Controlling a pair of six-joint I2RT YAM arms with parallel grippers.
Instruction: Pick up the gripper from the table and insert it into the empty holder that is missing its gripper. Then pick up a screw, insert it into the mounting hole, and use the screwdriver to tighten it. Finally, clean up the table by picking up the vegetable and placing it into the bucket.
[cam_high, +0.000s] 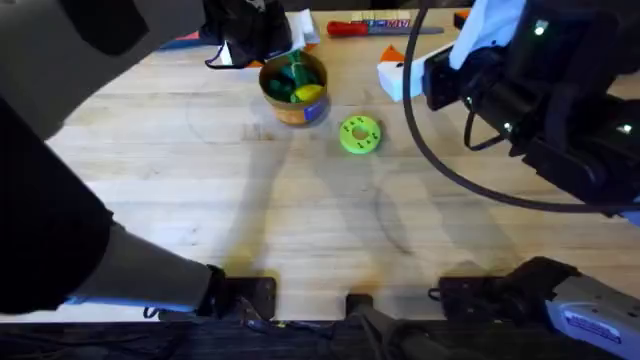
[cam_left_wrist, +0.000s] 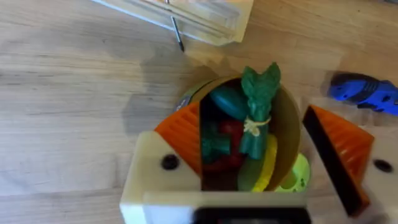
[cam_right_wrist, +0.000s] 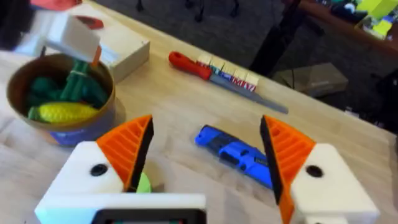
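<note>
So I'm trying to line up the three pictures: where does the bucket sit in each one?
Overhead: the bucket stands at top centre, left of the lime green ring.
Left wrist: directly beyond the left gripper, between its open fingers.
Right wrist: at the far left edge, beyond the right gripper.
Shared landmark: the yellow toy corn inside the bucket.
</note>
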